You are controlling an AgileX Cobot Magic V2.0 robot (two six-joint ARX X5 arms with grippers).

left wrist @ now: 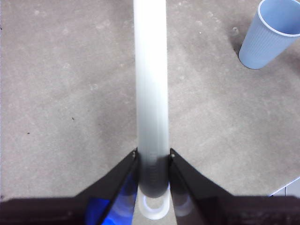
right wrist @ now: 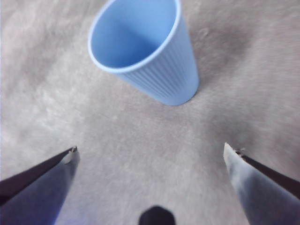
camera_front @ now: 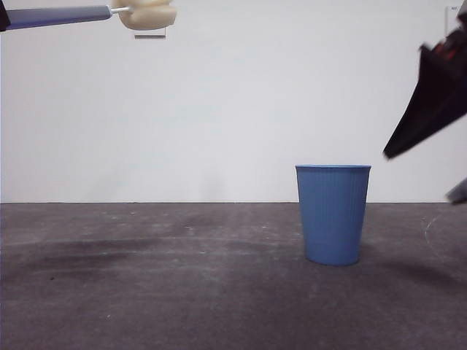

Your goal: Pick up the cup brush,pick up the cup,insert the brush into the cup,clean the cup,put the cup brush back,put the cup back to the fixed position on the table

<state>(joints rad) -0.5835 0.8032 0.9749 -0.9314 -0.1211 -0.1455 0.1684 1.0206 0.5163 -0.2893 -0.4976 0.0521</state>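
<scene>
One cup [camera_front: 333, 214] stands upright on the dark grey counter [camera_front: 146, 292], and one cup brush [camera_front: 95, 14] is held level high above the counter, well apart from the cup, its cream sponge head pointing toward the cup's side. Two end effectors show: the left end effector [left wrist: 153, 157] is clenched on the cup brush handle near its white looped end, while the right end effector [right wrist: 150, 154] hangs with jaws spread wide, near the cup and above the counter.
</scene>
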